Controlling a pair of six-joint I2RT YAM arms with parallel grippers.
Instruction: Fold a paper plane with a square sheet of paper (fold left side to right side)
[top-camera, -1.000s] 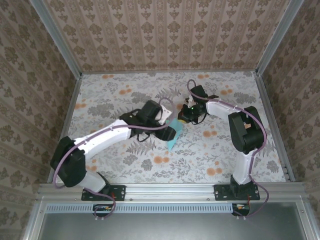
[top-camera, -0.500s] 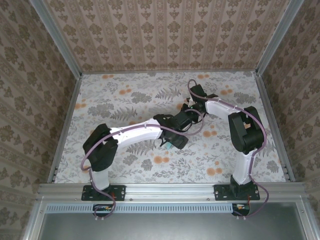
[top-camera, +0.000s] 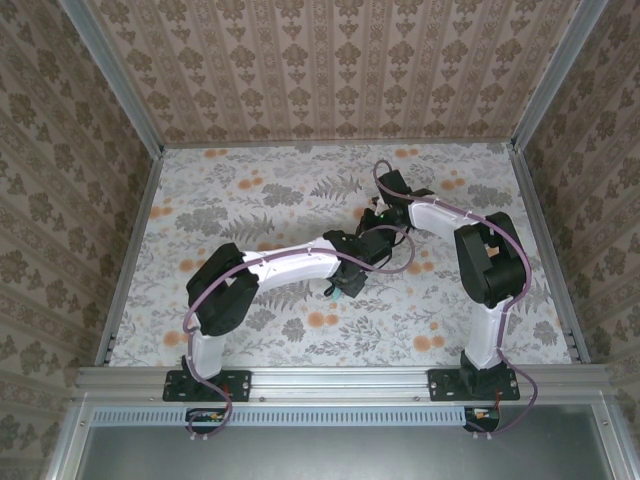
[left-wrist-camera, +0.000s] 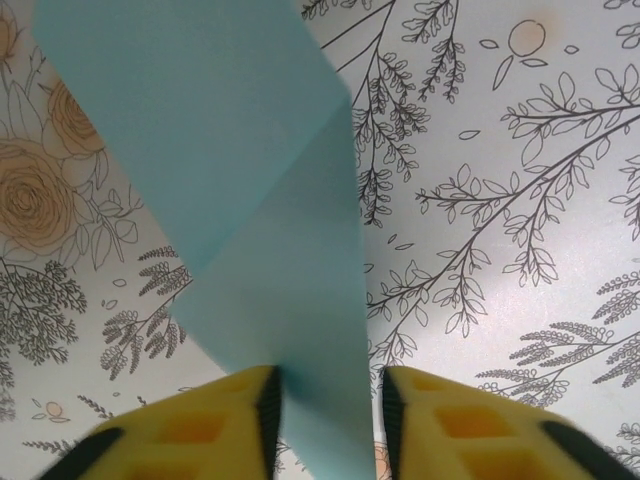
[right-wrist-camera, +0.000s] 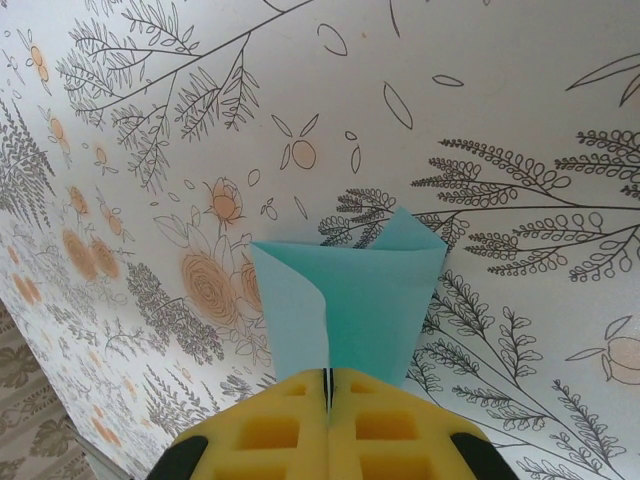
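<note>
The square sheet of paper (left-wrist-camera: 260, 200) is light turquoise and folded into a narrow strip with overlapping flaps. It lies mid-table, and a small corner of the sheet (top-camera: 337, 291) peeks out under the left wrist. My left gripper (left-wrist-camera: 330, 385) straddles one end of it. Its jaws stand apart: the strip touches the left finger (left-wrist-camera: 225, 420) and leaves a gap to the right one. My right gripper (right-wrist-camera: 327, 375) is shut on the other end of the sheet (right-wrist-camera: 370, 300), whose flaps fan out beyond the pads. From above, the left gripper (top-camera: 347, 278) and the right gripper (top-camera: 372, 224) are close together.
The floral tablecloth (top-camera: 250, 190) covers the table, with patterned walls at the back and both sides. An aluminium rail (top-camera: 340, 378) runs along the near edge. The two forearms nearly meet at mid-table, with bare cloth to their left and right.
The left arm has turned and come down lower over the sheet, still close to the right gripper, and its jaws have narrowed around the strip. The right gripper has stayed shut in place.
</note>
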